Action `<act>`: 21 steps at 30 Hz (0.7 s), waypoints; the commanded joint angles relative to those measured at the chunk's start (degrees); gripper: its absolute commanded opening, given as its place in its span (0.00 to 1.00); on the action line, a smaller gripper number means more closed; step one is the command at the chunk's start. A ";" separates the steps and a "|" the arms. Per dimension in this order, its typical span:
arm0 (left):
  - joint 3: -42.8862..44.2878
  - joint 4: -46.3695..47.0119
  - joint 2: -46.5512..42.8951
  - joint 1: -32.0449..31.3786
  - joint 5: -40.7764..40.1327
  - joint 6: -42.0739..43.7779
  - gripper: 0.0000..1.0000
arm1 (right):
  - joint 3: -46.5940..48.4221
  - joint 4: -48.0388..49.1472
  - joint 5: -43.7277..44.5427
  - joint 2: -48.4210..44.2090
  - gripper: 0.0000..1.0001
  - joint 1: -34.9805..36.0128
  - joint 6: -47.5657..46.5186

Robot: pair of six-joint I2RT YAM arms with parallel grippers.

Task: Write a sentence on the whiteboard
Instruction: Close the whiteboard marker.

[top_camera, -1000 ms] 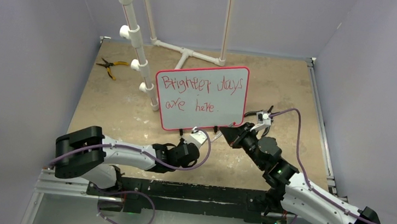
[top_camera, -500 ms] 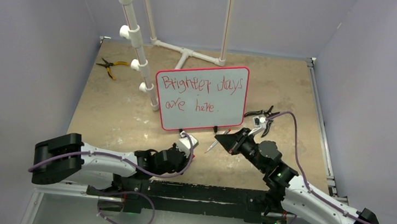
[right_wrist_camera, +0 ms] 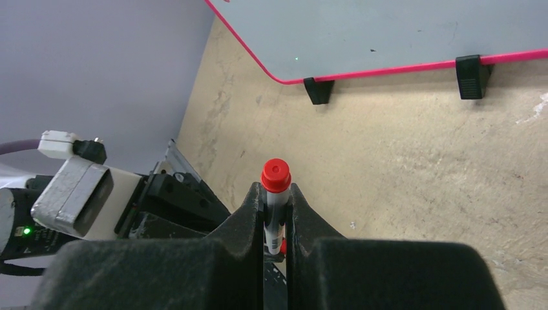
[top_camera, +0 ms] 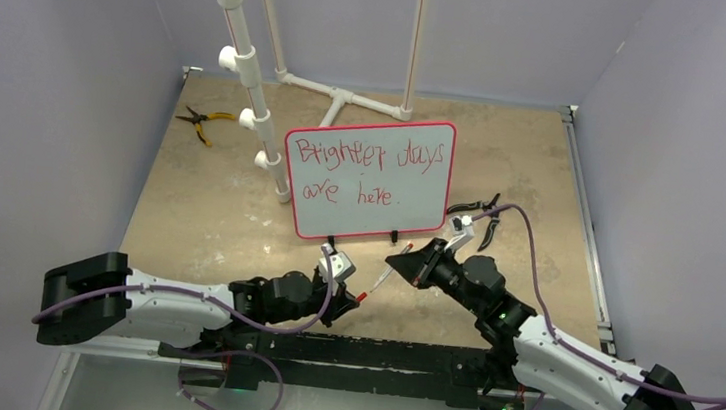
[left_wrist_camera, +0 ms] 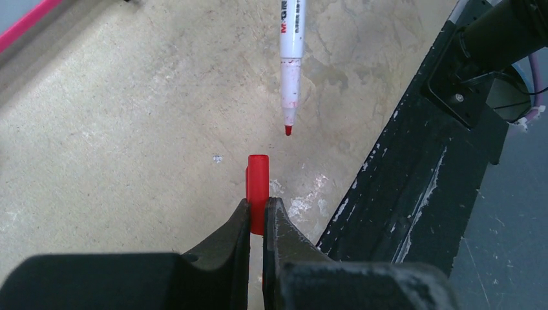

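Plainly, the sentence (top_camera: 359,154) crosses the whiteboard (top_camera: 367,222) in two red rows.

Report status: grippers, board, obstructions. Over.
Left gripper shut on red cap. Right gripper shut on marker, tip facing cap, gap between. Sentence on whiteboard, two rows. Nothing between tip and cap.

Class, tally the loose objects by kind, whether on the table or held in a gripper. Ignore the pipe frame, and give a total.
Whiteboard: 1
Marker: 1
Marker cap: 1
Yellow pliers and black pliers: 2
Total: 5
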 commanded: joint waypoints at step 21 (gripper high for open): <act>-1.43 5.72 -3.55 -1.10 1.31 -0.19 0.00 | 0.62 1.10 1.32 1.20 0.00 0.08 3.39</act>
